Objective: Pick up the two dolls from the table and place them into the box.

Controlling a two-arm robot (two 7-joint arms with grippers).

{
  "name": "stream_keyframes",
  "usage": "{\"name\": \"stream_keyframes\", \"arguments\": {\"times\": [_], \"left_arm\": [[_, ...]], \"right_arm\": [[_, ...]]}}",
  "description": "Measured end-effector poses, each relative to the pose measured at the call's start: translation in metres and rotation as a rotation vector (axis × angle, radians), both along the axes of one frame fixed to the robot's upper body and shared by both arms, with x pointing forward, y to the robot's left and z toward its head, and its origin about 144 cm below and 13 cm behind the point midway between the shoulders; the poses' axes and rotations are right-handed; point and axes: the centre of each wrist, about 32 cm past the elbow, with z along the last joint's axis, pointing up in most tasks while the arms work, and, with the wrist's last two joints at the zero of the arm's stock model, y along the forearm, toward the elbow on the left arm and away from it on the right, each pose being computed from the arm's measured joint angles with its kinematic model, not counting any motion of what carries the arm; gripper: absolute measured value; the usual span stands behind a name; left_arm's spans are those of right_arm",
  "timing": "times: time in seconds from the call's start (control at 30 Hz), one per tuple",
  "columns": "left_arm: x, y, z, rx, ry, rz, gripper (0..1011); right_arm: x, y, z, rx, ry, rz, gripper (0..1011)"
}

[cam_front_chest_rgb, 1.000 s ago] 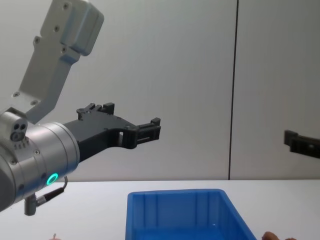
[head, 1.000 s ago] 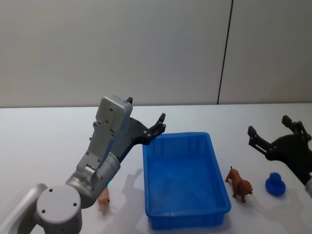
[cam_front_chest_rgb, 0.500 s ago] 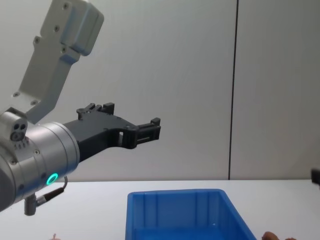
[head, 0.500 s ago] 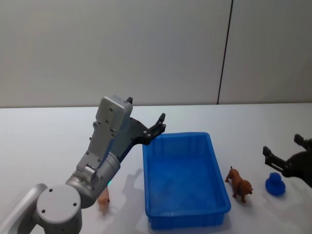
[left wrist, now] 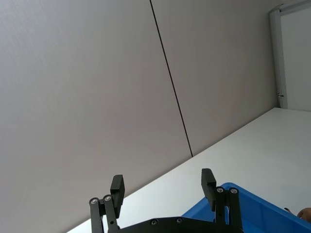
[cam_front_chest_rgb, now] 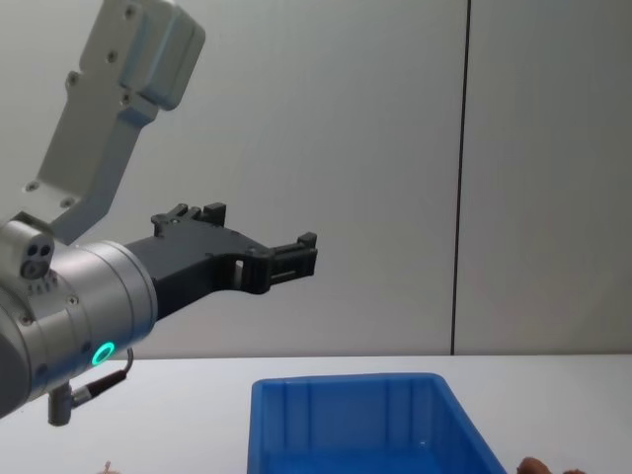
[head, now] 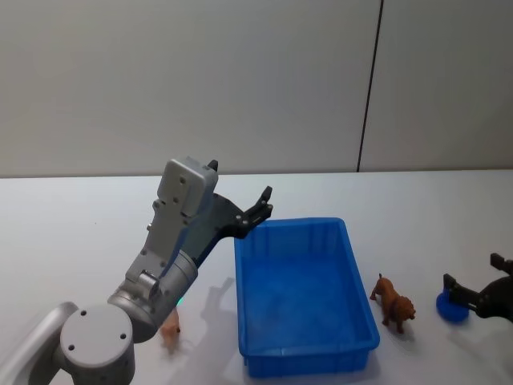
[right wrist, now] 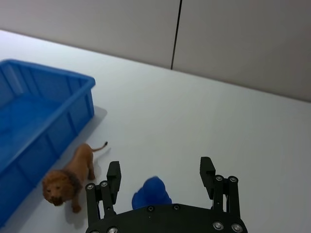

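Note:
The box is a bright blue bin on the white table; its ribbed far wall faces the chest view. A reddish-brown lion doll stands just right of it, also in the right wrist view as the lion doll. The pale pink doll lies left of the box, partly hidden behind my left arm. My left gripper hangs open, high over the box's far left corner, with nothing between its fingers. My right gripper is open, low over a small blue toy.
The small blue toy sits right of the lion, near the table's right side. A grey wall with a dark vertical seam runs behind the table. White tabletop stretches behind and left of the box.
My right gripper has dropped and drawn back toward the blue toy, leaving the chest view. The left arm, box and dolls have not moved.

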Motion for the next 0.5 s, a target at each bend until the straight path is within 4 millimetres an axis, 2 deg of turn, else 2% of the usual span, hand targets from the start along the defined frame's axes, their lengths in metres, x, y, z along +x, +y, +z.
{"name": "stream_keyframes", "arguments": {"times": [0.5], "left_arm": [[0.000,0.000,0.000,0.000,0.000,0.000,1001]], "right_arm": [[0.017,-0.006,-0.017,-0.027,0.115,0.030,1001]]}}
